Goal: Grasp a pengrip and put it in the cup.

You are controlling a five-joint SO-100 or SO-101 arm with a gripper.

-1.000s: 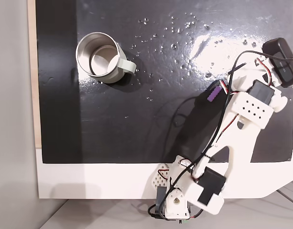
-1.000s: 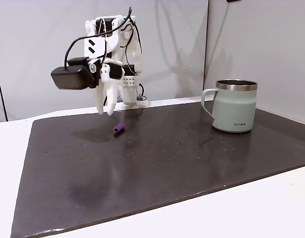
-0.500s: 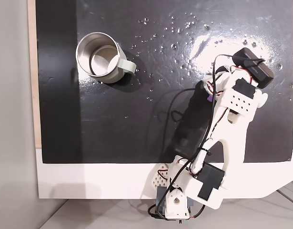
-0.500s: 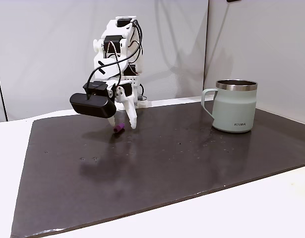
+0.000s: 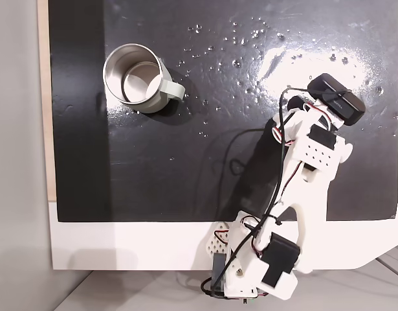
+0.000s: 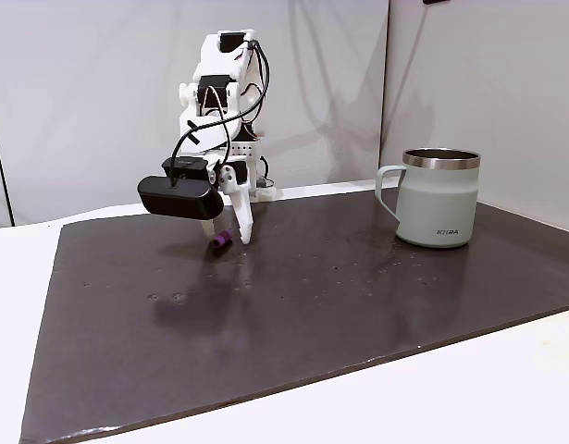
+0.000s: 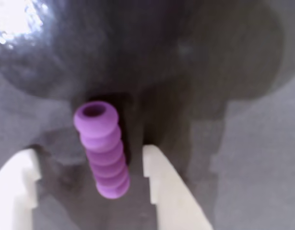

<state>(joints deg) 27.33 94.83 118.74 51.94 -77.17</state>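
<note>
white two-finger gripper [image 7: 87, 184] down at the dark mat [image 6: 358, 305], fingers spread either side of the small ribbed purple pengrip [image 7: 101, 151], not yet clenched. pengrip lies on the mat between them. grasp, lift and drop all left. one pengrip; one grey-green steel cup [image 6: 439, 199], well apart, nothing seen inside.

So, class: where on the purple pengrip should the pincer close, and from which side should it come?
Close on the middle of the ribbed body of the pengrip, coming straight down from above. It lies flat on the dark mat, and in the wrist view the open pincer already has a finger on each long side, so squeezing across its narrow width looks best.
</note>
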